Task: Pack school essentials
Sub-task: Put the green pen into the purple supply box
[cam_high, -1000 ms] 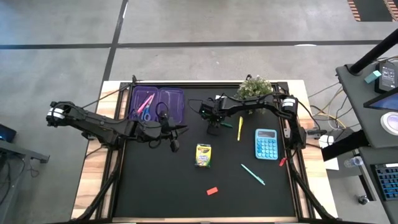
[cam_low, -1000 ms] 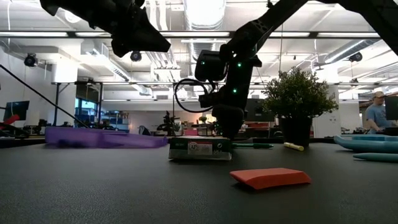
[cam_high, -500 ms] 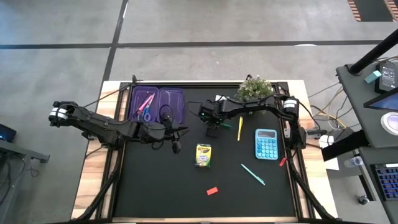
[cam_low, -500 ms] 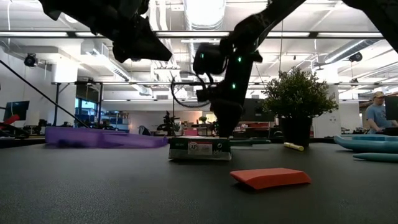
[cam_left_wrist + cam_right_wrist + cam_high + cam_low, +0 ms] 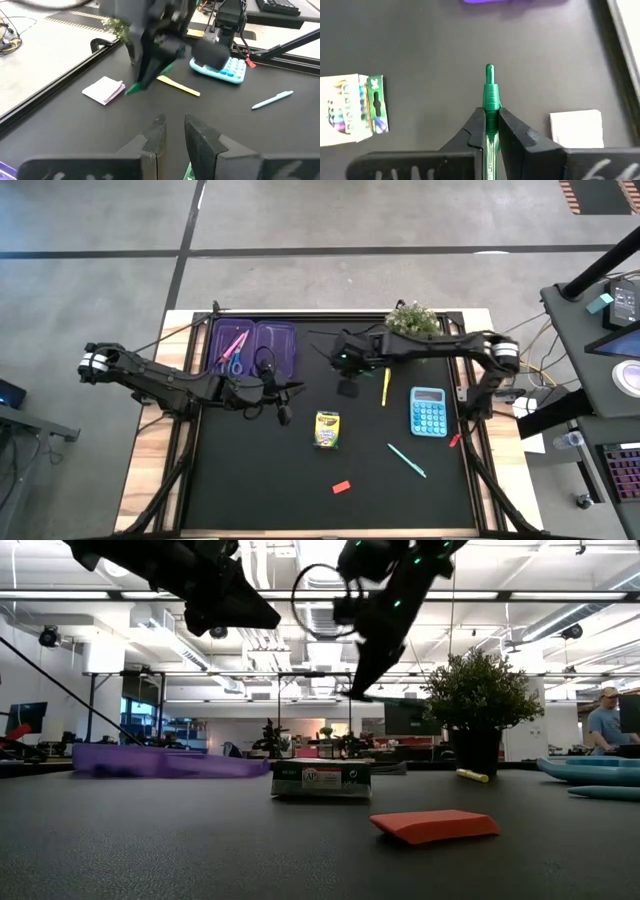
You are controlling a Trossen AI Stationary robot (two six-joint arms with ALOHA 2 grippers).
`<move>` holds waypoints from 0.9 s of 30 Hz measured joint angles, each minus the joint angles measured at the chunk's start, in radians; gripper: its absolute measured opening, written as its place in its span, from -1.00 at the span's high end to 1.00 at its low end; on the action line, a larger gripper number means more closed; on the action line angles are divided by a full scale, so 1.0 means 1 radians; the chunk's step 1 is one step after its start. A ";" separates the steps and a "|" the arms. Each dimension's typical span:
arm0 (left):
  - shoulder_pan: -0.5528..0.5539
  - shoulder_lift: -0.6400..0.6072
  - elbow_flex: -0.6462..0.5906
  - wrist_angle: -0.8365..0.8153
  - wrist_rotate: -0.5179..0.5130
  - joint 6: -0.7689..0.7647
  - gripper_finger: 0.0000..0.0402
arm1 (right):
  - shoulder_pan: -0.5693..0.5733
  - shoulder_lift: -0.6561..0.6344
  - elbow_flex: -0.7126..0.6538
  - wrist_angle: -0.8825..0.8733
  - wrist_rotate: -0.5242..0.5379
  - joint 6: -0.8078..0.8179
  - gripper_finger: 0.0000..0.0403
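One green pen is in play: the right gripper is clamped on it, pen tip poking out past the fingers, lifted clear of the black table near the plant. So the step in hand looks like carrying that pen to the purple case, which lies open at the far left corner with scissors and a pink pen already in it. The next move likely calls for a sweep left across the far side of the table, then a low release over a tray so the pen does not roll out.

The left gripper hovers above the table just beside the case, fingers a little apart and holding nothing; it sits close to the right arm's likely path, so clearance matters.

Still unpacked: crayon box mid-table, red eraser nearer the front, teal pen, yellow pen, white pad, and a blue calculator.

Beyond the table, the low view shows an open workshop with ceiling lights, and a person at the far right edge.
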 joint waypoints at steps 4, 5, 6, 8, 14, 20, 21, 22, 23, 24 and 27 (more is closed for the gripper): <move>0.000 0.001 -0.001 0.007 0.000 0.000 0.75 | 0.040 -0.115 -0.096 0.086 -0.003 0.028 0.89; -0.001 0.001 -0.005 0.016 0.000 0.000 0.75 | 0.052 -0.144 -0.129 0.133 -0.003 0.033 0.89; -0.001 0.001 -0.013 0.042 0.001 0.002 0.75 | 0.067 -0.172 -0.166 0.183 -0.002 0.034 0.89; -0.006 0.001 -0.044 0.139 0.023 0.024 0.75 | 0.099 -0.225 -0.246 0.302 -0.001 0.046 0.89; -0.026 0.044 -0.167 0.515 0.186 0.105 0.75 | 0.189 -0.357 -0.490 0.770 0.002 0.080 0.89; -0.029 0.141 -0.220 0.752 0.212 0.099 0.75 | 0.238 -0.405 -0.685 1.179 0.008 0.097 0.89; -0.029 0.162 -0.219 0.780 0.218 0.099 0.75 | 0.242 -0.406 -0.708 1.238 0.006 0.099 0.89; -0.029 0.184 -0.218 0.806 0.221 0.099 0.75 | 0.246 -0.406 -0.731 1.288 0.005 0.103 0.89; -0.029 0.210 -0.213 0.842 0.225 0.099 0.75 | 0.249 -0.406 -0.750 1.332 0.006 0.110 0.89; -0.029 0.234 -0.210 0.873 0.227 0.103 0.75 | 0.250 -0.402 -0.762 1.382 0.006 0.116 0.89; -0.029 0.312 -0.196 0.994 0.232 0.128 0.75 | 0.250 -0.395 -0.784 1.495 -0.022 0.141 0.89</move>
